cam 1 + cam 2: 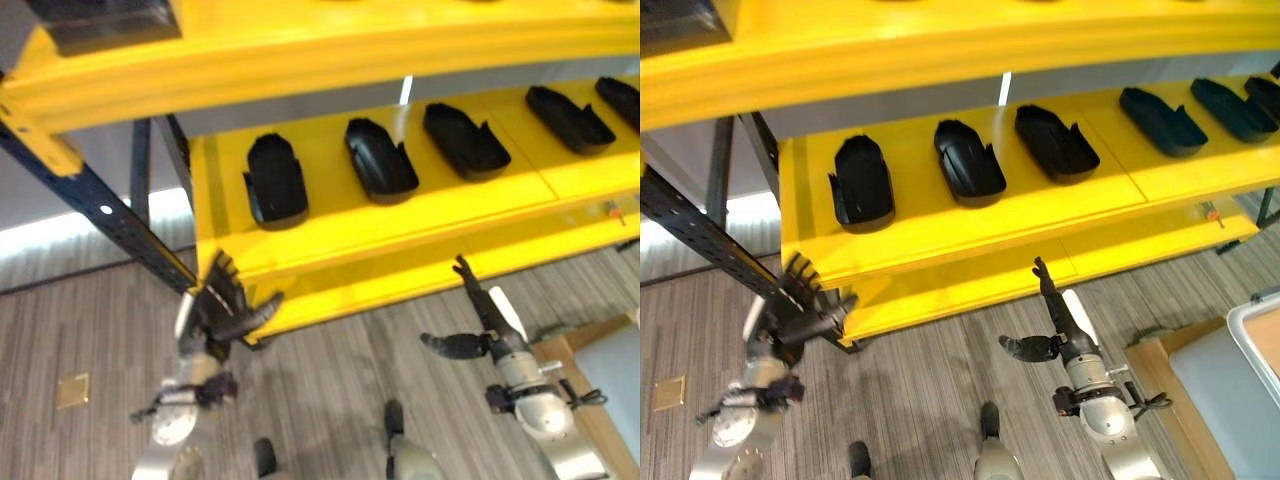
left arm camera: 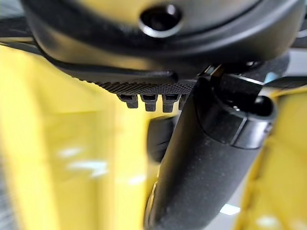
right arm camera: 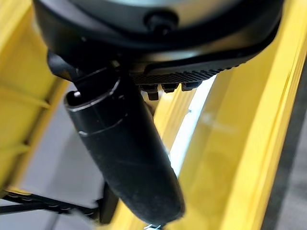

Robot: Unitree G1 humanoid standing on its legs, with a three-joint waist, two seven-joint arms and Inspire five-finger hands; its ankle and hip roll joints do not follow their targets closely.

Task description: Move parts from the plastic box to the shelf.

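Several black moulded parts lie in a row on the yellow shelf [image 1: 400, 235]; the leftmost part [image 1: 275, 182] is near the shelf's left end and another part [image 1: 380, 160] lies beside it. My left hand [image 1: 222, 308] is open with its fingers spread, just below the shelf's front left corner, and it holds nothing. Below the shelf's front edge my right hand [image 1: 497, 338] is open too, fingers pointing up at the edge and thumb [image 3: 124, 153] out to the side, also holding nothing. A pale grey box [image 1: 1255, 345] sits low at the right.
A yellow upper beam [image 1: 300, 65] overhangs the shelf, with a dark box [image 1: 100, 22] on top at the left. A dark blue diagonal brace [image 1: 100, 205] runs down to the left hand. The grey box rests on a wooden board [image 1: 1160, 370]. A brass plate [image 1: 72, 390] lies in the floor.
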